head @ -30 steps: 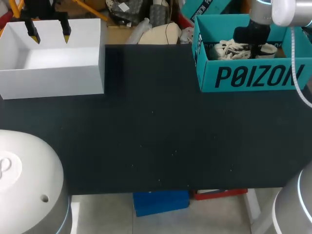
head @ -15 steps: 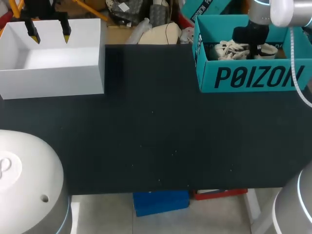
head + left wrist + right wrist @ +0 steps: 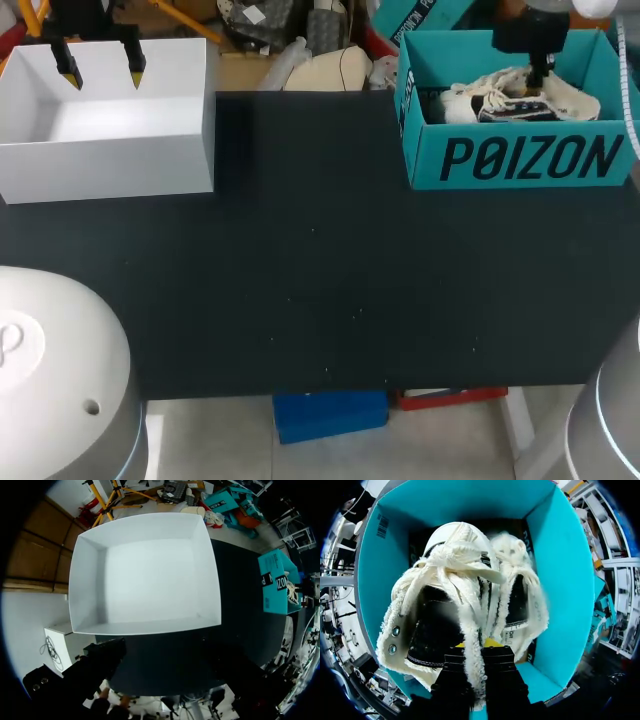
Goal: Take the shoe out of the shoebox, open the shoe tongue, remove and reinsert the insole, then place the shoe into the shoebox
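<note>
**Inside the shoebox, a soft shoe hangs by its fleecy edge**

Between the yellow tips of the right gripper (image 3: 479, 647) runs a strip of fleecy lining from the shoe (image 3: 455, 595), pinched from both sides. The rest of the shoe sags ahead of the fingers, within the walls of the teal shoebox (image 3: 555, 570).

The shoe looks light and floppy. Fleece squashes and could slide out of a thin pinch, and the loose laces may snag on the rim. The stiffer heel or sole would probably give a surer hold.

Only the right wrist view shows the pinch itself. The head view gives only a glimpse of those tips but shows the shoe (image 3: 520, 98) about level with the shoebox (image 3: 520, 160) rim. It also shows the left gripper (image 3: 101, 65), fingers spread, over a white box (image 3: 110, 150), far across the tabletop (image 3: 320, 280).
</note>
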`<state>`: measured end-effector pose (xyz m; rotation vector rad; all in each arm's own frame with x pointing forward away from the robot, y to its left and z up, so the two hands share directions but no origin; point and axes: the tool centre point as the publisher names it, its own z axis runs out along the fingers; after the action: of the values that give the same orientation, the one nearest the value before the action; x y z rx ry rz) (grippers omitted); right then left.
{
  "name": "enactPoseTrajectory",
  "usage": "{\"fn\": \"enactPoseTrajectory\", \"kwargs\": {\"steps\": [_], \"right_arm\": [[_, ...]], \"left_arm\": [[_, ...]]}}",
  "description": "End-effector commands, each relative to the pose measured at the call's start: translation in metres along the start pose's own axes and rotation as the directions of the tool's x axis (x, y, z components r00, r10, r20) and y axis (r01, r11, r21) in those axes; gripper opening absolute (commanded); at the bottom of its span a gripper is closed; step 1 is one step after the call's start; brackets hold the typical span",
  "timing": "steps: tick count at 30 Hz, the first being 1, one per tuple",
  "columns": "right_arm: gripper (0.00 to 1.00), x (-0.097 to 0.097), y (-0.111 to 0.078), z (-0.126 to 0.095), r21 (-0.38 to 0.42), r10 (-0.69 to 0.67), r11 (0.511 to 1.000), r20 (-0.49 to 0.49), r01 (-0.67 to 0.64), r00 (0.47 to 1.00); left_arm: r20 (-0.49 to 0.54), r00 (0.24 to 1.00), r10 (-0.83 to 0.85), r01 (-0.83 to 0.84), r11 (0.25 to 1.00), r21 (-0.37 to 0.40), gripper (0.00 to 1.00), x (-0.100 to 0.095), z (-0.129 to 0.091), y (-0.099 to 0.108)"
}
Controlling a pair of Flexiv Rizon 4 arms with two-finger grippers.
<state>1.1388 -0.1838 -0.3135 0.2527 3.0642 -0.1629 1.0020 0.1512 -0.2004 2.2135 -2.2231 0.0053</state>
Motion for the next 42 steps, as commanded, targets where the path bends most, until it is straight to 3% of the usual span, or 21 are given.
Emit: {"fn": "enactPoseTrajectory", "kwargs": {"steps": [1,10,16,20,31,37,42], "right_arm": [[0.0,0.008,-0.007,-0.066,0.033,0.012,0.999,0.046,-0.014,0.999],[0.0,0.019,0.003,-0.151,0.066,0.05,0.996,0.108,-0.058,0.993],[0.0,0.047,0.028,-0.206,0.077,0.07,0.994,0.161,-0.083,0.985],[0.0,0.077,0.057,-0.226,0.08,0.071,0.993,0.182,-0.087,0.981],[0.0,0.17,0.166,-0.221,0.033,-0.012,0.999,0.133,0.008,0.991],[0.0,0.204,0.219,-0.208,-0.006,-0.045,0.999,0.125,0.046,0.991],[0.0,0.23,0.257,-0.184,-0.051,-0.068,0.996,0.092,0.073,0.993]], "left_arm": [[0.003,1.0,-0.002,0.002,1.0,-0.001,1.0,0.001,0.0,0.001],[0.003,1.0,-0.002,0.002,1.0,-0.001,1.0,0.001,0.0,0.001],[0.003,1.0,-0.002,0.002,1.0,-0.001,1.0,0.001,0.0,0.001],[0.003,1.0,-0.002,0.002,1.0,-0.001,1.0,0.001,0.0,0.001],[0.003,1.0,-0.002,0.002,1.0,-0.001,1.0,0.001,0.0,0.001],[0.003,1.0,-0.002,0.002,1.0,-0.001,1.0,0.001,0.0,0.001],[0.003,1.0,-0.002,0.002,1.0,-0.001,1.0,0.001,0.0,0.001]]}}
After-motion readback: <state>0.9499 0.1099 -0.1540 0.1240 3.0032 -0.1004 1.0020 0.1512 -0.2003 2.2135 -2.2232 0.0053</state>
